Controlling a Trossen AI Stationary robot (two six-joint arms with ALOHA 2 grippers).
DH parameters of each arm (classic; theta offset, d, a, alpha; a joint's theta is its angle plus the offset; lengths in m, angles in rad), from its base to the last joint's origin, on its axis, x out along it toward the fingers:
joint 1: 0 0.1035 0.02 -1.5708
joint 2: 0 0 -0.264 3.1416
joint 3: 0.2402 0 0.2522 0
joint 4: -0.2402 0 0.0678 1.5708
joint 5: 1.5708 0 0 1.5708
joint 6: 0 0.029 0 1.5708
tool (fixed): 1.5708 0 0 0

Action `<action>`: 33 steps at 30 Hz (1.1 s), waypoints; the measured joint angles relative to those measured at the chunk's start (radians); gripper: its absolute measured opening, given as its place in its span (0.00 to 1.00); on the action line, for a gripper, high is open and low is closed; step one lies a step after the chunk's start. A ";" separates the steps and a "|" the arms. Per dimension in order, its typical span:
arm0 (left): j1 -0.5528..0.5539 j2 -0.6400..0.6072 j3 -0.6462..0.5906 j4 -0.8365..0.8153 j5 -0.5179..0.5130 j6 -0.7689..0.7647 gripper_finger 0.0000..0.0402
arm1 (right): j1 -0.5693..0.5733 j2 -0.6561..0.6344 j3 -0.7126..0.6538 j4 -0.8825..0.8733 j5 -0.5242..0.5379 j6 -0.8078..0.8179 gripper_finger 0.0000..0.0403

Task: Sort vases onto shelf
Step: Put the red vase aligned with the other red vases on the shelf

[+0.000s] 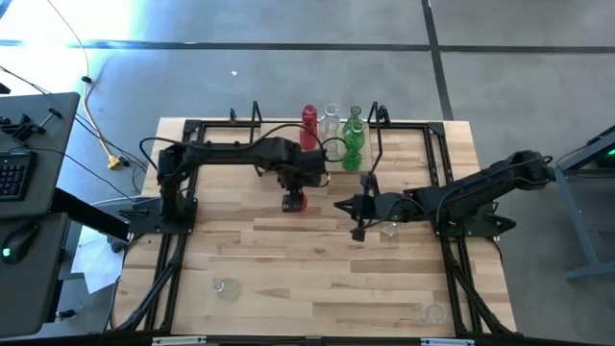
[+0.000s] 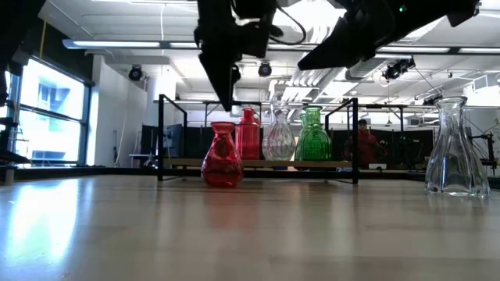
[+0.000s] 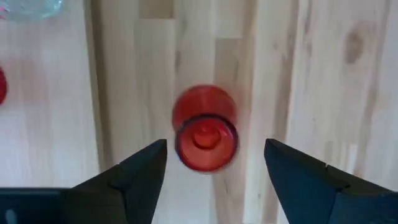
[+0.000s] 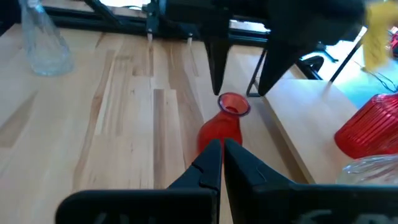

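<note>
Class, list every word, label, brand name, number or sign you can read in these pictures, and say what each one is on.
None: no readable text in any view.
The red vase under the open left gripper, the shelf and the table carry no label or print.

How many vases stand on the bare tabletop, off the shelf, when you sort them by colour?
Red vases: 1
Clear vases: 3
Green vases: 0
Total: 4
</note>
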 joint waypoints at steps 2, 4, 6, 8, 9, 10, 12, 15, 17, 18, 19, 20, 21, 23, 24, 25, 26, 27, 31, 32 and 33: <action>0.012 0.011 -0.002 -0.011 0.023 0.000 0.66 | 0.019 0.000 0.000 -0.003 0.015 0.000 0.00; 0.014 0.027 -0.003 0.002 0.024 0.004 0.66 | 0.033 0.000 0.000 -0.007 0.031 0.006 0.00; 0.014 0.038 -0.004 -0.002 0.019 0.008 0.66 | 0.046 0.000 0.000 -0.014 0.052 0.012 0.00; 0.014 0.044 -0.003 0.012 0.020 0.013 0.66 | 0.058 0.000 0.000 -0.019 0.066 0.022 0.00; 0.014 0.049 -0.003 0.008 0.021 0.016 0.66 | 0.062 0.000 0.000 -0.022 0.071 0.023 0.00; 0.014 0.056 -0.003 0.000 0.021 0.017 0.66 | 0.065 0.000 0.000 -0.022 0.074 0.023 0.00; 0.014 0.069 -0.003 0.008 0.020 0.024 0.66 | 0.070 0.000 0.000 -0.028 0.084 0.026 0.00; 0.014 0.074 -0.004 0.009 0.015 0.028 0.66 | 0.071 0.000 0.000 -0.030 0.088 0.026 0.00; 0.014 0.079 -0.003 0.016 0.013 0.035 0.66 | 0.071 0.000 0.000 -0.031 0.089 0.026 0.00; 0.014 0.080 -0.004 0.010 0.010 0.040 0.66 | 0.071 0.000 0.000 -0.031 0.089 0.026 0.00; 0.014 0.080 -0.004 0.010 0.009 0.045 0.66 | 0.071 0.000 0.000 -0.032 0.090 0.026 0.00; 0.014 0.079 -0.004 0.013 0.006 0.049 0.66 | 0.071 0.000 0.000 -0.031 0.090 0.026 0.00; 0.014 0.079 -0.004 0.013 0.000 0.053 0.66 | 0.071 0.000 0.000 -0.031 0.090 0.026 0.00; 0.014 0.079 -0.004 0.012 -0.008 0.060 0.66 | 0.071 0.000 0.000 -0.031 0.090 0.026 0.00; 0.014 0.079 -0.004 0.012 -0.009 0.062 0.65 | 0.071 0.000 0.000 -0.031 0.090 0.026 0.00; 0.014 0.079 -0.004 0.012 -0.009 0.062 0.65 | 0.071 0.000 0.000 -0.031 0.090 0.026 0.00; 0.014 0.079 -0.004 0.011 -0.009 0.064 0.64 | 0.071 0.000 0.000 -0.031 0.090 0.026 0.00; 0.014 0.079 -0.004 0.008 -0.009 0.067 0.63 | 0.071 0.000 0.000 -0.031 0.090 0.026 0.00; 0.014 0.082 -0.004 0.002 -0.009 0.080 0.60 | 0.071 0.001 0.000 -0.031 0.090 0.026 0.00; 0.014 0.082 -0.004 0.001 -0.009 0.084 0.59 | 0.071 0.001 0.000 -0.031 0.090 0.026 0.00; 0.014 0.082 -0.004 0.003 -0.009 0.087 0.59 | 0.071 0.001 0.000 -0.031 0.090 0.026 0.00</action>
